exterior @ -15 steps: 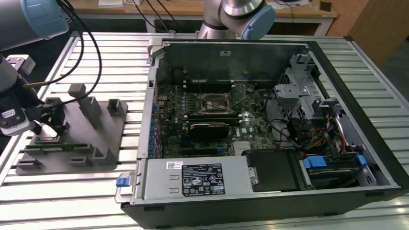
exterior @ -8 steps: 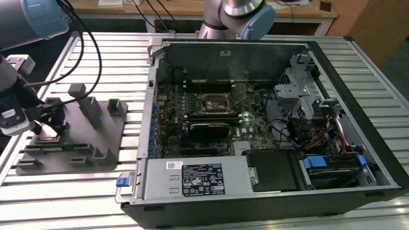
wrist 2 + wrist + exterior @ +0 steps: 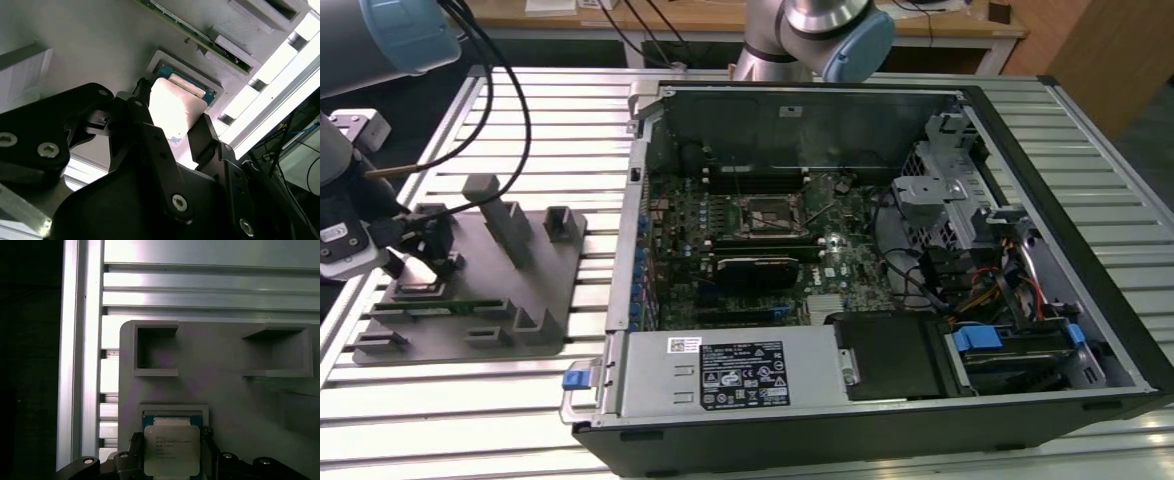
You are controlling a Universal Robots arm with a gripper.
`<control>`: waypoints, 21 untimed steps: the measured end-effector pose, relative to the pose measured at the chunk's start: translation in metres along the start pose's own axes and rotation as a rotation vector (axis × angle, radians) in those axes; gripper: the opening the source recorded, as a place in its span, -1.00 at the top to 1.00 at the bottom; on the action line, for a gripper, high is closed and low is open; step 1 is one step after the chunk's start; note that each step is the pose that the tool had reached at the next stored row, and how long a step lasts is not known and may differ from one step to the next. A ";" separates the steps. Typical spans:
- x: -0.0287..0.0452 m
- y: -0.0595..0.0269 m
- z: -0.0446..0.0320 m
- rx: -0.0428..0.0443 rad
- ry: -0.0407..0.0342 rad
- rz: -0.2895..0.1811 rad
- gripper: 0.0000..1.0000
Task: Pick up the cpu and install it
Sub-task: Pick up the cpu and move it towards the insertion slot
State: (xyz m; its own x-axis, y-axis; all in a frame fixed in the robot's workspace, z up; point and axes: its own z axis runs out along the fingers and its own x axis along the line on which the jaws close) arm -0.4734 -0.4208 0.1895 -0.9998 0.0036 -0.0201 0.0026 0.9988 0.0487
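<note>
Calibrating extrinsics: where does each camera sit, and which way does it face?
Exterior view: off the arm, above, looking down on the open computer case and grey tray; arm and claw show.
First wrist view: on the wrist, facing squarely onto the cpu in its tray recess; claw shows.
Second wrist view: on the wrist, slanted past the claw toward the cpu.
Shared: both wrist views show cpu, tray, claw.

A slatted aluminium table (image 3: pixel 1107 210) is spreading across the scene, its rails gleaming under bright light. Beyond its far edge a wooden desk (image 3: pixel 694 18) is standing on a white frame, with dark cables (image 3: pixel 644 35) hanging down from it. At the exterior view's far right a brown wooden panel (image 3: pixel 1101 55) is rising above dark floor (image 3: pixel 1154 140).
</note>
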 end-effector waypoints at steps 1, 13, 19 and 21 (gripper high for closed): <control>0.0000 0.0000 -0.0009 0.0000 0.0000 0.000 -0.08; -0.0003 0.0007 -0.0120 0.0000 0.0000 0.000 -0.08; -0.0004 0.0012 -0.0195 0.0000 0.0000 0.000 -0.08; -0.0004 0.0014 -0.0226 0.0000 0.0000 0.000 -0.08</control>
State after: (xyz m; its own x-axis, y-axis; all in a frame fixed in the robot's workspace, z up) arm -0.4734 -0.4205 0.2121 -0.9998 0.0035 -0.0201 0.0026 0.9988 0.0487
